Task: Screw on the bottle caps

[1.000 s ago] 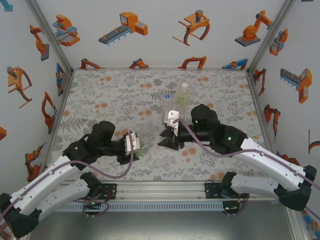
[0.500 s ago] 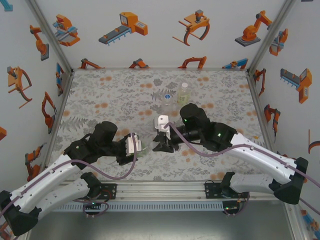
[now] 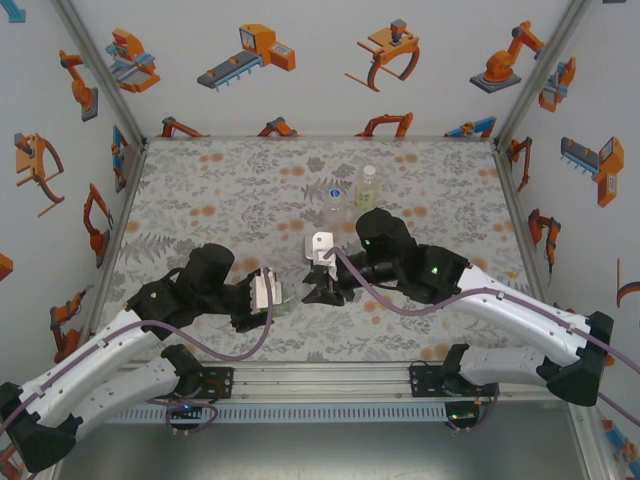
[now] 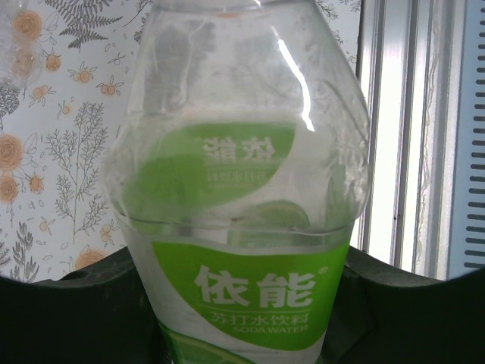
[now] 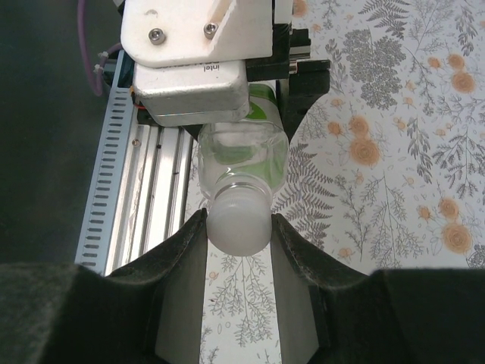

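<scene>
Floral table (image 3: 200, 190), robot-print walls.

Top view: left gripper (image 3: 277, 303) clamps the green bottle (image 3: 285, 302) near the front edge, close to the right gripper (image 3: 314, 293). Yellow bottle (image 3: 367, 188) and clear bottle (image 3: 335, 197) stand side by side at the back.

Left wrist: fingers (image 4: 68, 318) pinch the green bottle (image 4: 242, 227) on both sides.

Right wrist: fingers (image 5: 178, 254) pinch a white cap (image 5: 237, 221) at the green bottle's (image 5: 242, 155) mouth.

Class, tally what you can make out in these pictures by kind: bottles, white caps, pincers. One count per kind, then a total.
Bottles: 3 (green-labelled bottle, pale yellow bottle, colourless bottle)
White caps clearly seen: 2 (white cap at the green-labelled bottle's neck, in the right pincer; white cap on the pale yellow bottle)
Pincers: 2 (left pincer, right pincer)
Total: 7
</scene>
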